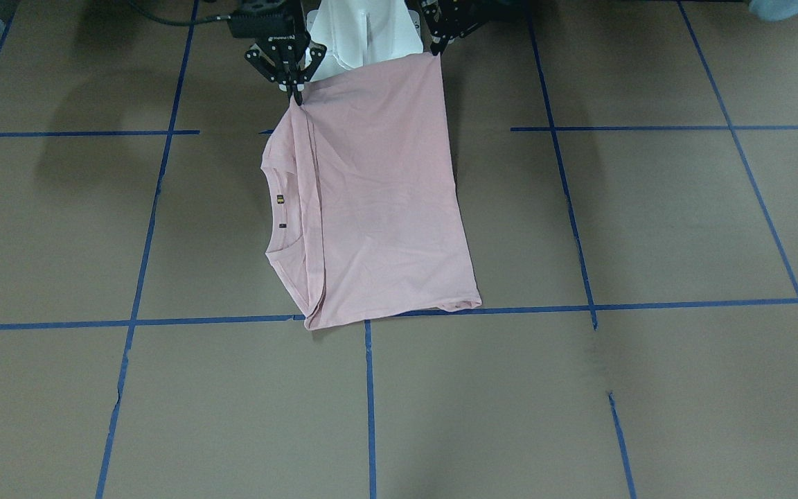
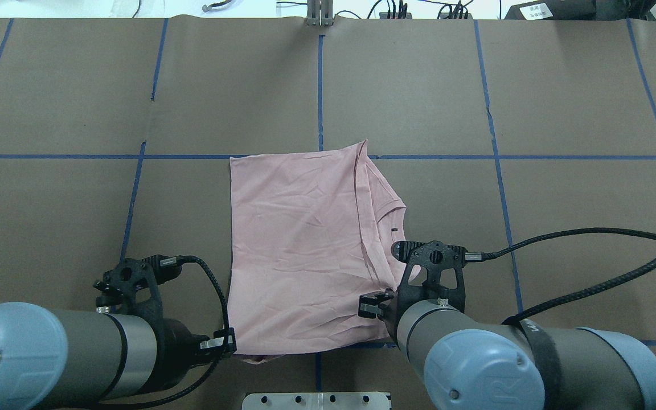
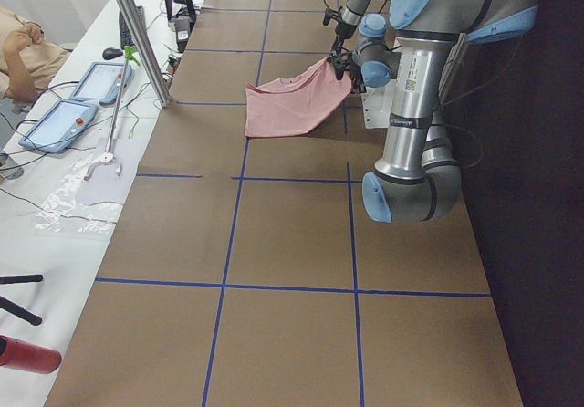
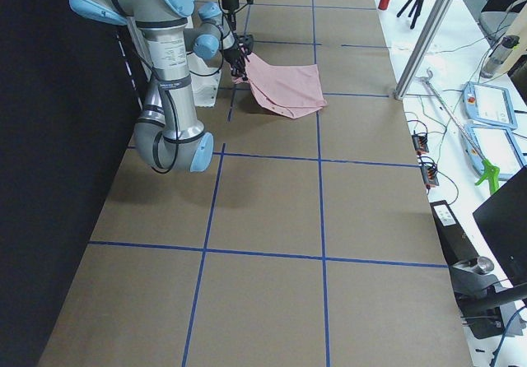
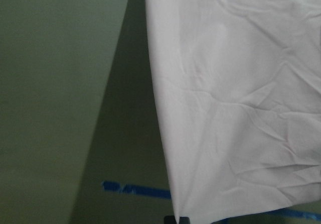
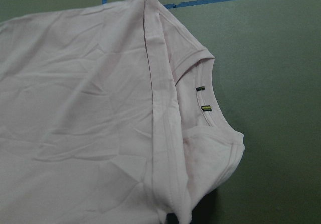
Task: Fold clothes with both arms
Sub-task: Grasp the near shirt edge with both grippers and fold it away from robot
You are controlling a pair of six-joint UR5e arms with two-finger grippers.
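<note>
Two pincers: both clamped on the T-shirt's point(image 2: 299, 250) robot-side edge. The left pincer point(image 2: 230, 343) has the hem-side corner and the right pincer point(image 1: 295, 95) has the corner beside the collar point(image 2: 399, 219).
T-shirt: mid-surface, plain side up. The near edge is lifted off the surface point(image 2: 561, 228), and the far edge rests along a blue tape line point(image 2: 447, 156).
Axis: the held edge runs left to right between the pincers. The cloth stretches straight away from the robot, collar towards its right.
Nearer arm: neither, since each has its own corner.
Likely move: carry the held edge forward, over to the far edge.
Room: bare surface beyond the far edge and to both sides. The white pedestal point(image 1: 364, 34) sits close behind the pincers.
Risk: uneven travel would skew the fold.
</note>
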